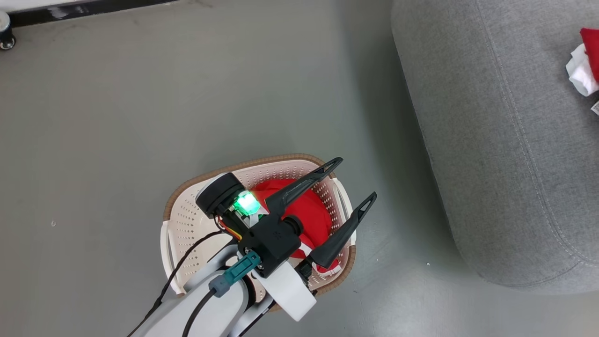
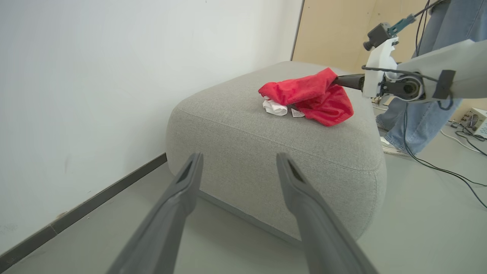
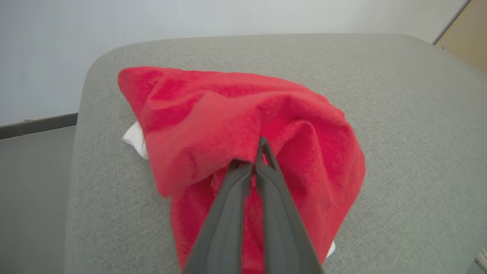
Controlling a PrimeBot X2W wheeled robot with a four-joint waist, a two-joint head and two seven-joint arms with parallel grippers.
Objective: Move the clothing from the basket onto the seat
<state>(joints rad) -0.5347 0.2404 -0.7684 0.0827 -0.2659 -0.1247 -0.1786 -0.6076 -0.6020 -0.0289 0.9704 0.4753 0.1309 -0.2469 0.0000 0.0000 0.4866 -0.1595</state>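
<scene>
Right gripper (image 3: 253, 156) is clamped on a red garment (image 3: 228, 106) on the seat (image 3: 399, 114). Left gripper (image 1: 356, 178) hangs wide open over the basket (image 1: 187, 224).

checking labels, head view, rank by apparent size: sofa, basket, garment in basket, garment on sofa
1. sofa
2. basket
3. garment in the basket, partly behind the left hand
4. garment on the sofa, cut off by the frame; true size unsure
</scene>
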